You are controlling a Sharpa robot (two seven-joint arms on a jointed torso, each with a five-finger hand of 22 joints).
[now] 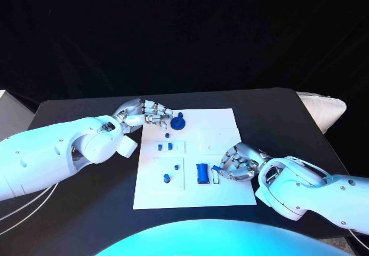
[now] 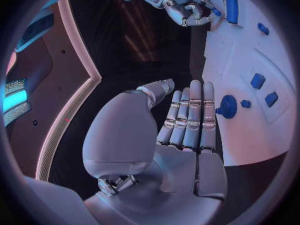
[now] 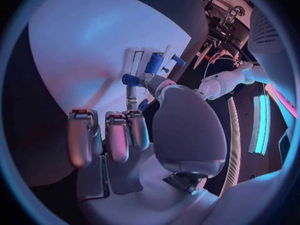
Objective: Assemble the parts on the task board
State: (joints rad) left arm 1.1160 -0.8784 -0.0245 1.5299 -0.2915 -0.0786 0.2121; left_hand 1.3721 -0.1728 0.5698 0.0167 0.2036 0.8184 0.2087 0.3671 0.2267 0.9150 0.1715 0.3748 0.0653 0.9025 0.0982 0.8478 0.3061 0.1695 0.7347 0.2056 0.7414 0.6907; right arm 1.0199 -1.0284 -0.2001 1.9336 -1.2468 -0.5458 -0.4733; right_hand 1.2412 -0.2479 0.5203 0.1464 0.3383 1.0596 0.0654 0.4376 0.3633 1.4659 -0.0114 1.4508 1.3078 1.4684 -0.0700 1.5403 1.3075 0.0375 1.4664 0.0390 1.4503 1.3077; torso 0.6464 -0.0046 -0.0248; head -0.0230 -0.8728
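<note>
Beside round part (image 1: 179,123), left hand (image 1: 146,113) open.

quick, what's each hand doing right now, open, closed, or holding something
Left hand: open, fingers straight beside the round blue part, holding nothing.
Right hand: holding a small blue part.

Two glossy white arm casings, rounded and bulbous at the wrists. Left robot hand (image 1: 146,114) and right robot hand (image 1: 240,162): silver metal, segmented fingers with visible joint bands, smooth pale palm shells. Thin pale cables trailing beneath left arm.
</note>
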